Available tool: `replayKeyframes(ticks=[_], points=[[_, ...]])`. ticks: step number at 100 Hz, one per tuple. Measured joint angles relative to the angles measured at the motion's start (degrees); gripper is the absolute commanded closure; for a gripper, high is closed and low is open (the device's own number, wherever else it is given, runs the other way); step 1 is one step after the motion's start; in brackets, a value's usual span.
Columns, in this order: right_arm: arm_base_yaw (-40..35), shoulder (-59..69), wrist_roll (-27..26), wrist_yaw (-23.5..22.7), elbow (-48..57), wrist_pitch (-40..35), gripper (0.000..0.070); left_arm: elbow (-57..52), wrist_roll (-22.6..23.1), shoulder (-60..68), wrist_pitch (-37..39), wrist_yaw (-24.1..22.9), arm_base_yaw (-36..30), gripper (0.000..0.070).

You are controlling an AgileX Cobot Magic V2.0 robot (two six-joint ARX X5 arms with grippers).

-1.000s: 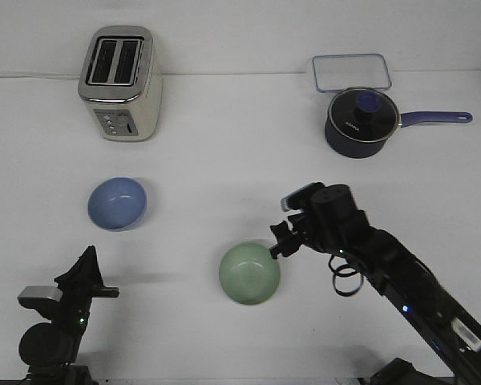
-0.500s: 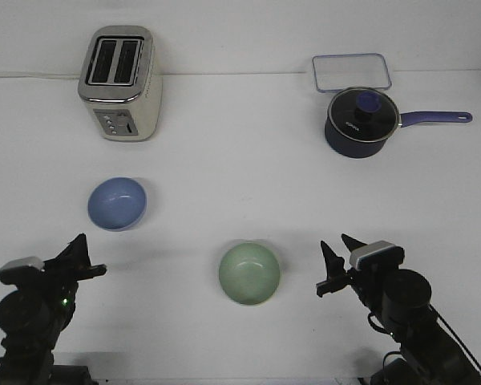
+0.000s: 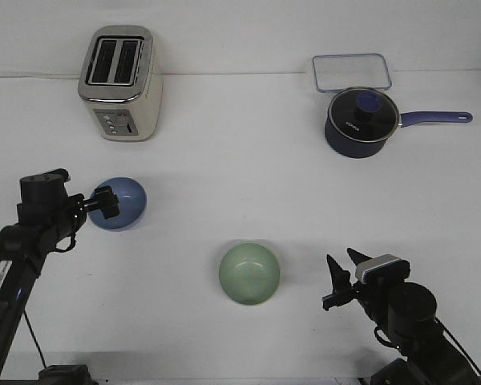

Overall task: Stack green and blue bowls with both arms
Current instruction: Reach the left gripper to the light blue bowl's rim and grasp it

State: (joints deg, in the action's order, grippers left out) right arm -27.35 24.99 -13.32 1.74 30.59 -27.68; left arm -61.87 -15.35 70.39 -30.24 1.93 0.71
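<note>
Since the earlier frame, the left tool has been brought to the blue bowl, at whose near rim it is seen; its opening cannot be told. The green bowl is left beside the right tool, about two-thirds open.

Two bowls, blue and green; one toaster, one saucepan, one clear container.

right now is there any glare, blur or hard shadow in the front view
Front view: even, soft light; only faint shadows on the white table. Small glare on the pan lid and toaster top. The green bowl and blue bowl look sharp; no obvious motion blur on the left gripper.
</note>
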Motion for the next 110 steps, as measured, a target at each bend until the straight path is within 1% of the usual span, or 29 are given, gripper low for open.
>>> replayKeyframes(ticks=[15,29,40,55,57,59,63,66,71,74,76,78,94,110], points=[[0.0,0.0,0.46,-0.04,0.0,0.0,0.038,-2.56,0.74,5.95,-2.32,0.02,2.93,0.0116],[0.0,0.0,0.5,-0.07,0.0,0.0,0.038,-2.58,1.03,11.63,-2.84,2.43,5.42,0.0116],[0.0,0.0,0.59,-0.07,0.0,0.0,0.038,-2.58,1.09,15.87,-1.92,3.96,6.05,0.0117],[0.0,0.0,0.72,-0.07,0.0,0.02,0.038,-2.58,1.09,19.96,0.26,4.72,6.36,0.0125],[0.0,0.0,0.72,-0.07,0.0,0.02,0.038,-2.58,1.09,20.52,0.26,5.11,6.4,0.0139],[0.0,0.0,0.74,-0.04,0.0,0.02,0.038,-2.58,1.09,21.03,0.26,5.42,6.4,0.0168],[0.0,0.0,0.87,-0.07,0.0,0.02,0.038,-2.58,1.11,21.97,0.33,5.57,6.4,0.0269],[0.0,0.0,0.9,-0.07,0.0,0.02,0.038,-2.58,1.11,22.51,0.35,5.6,6.4,0.0375],[0.0,0.0,0.9,-0.07,0.0,0.02,0.038,-2.58,1.16,22.82,0.42,5.7,6.4,0.0587],[0.0,0.0,0.9,-0.07,0.0,0.02,0.038,-2.58,1.2,22.82,0.57,5.7,6.4,0.07],[0.0,0.0,0.9,-0.07,0.0,0.02,0.038,-2.58,1.22,22.82,0.72,5.7,6.4,0.07],[0.0,0.0,0.9,-0.07,0.0,0.02,0.038,-2.58,1.22,22.82,1.03,5.7,6.4,0.0682],[0.0,0.0,0.9,-0.04,0.0,0.02,0.038,-2.58,1.2,22.77,1.53,6.1,6.4,0.0687],[0.0,0.0,0.9,-0.04,0.0,0.02,0.038,-2.64,1.75,20.37,1.07,10.93,6.34,0.0687]])
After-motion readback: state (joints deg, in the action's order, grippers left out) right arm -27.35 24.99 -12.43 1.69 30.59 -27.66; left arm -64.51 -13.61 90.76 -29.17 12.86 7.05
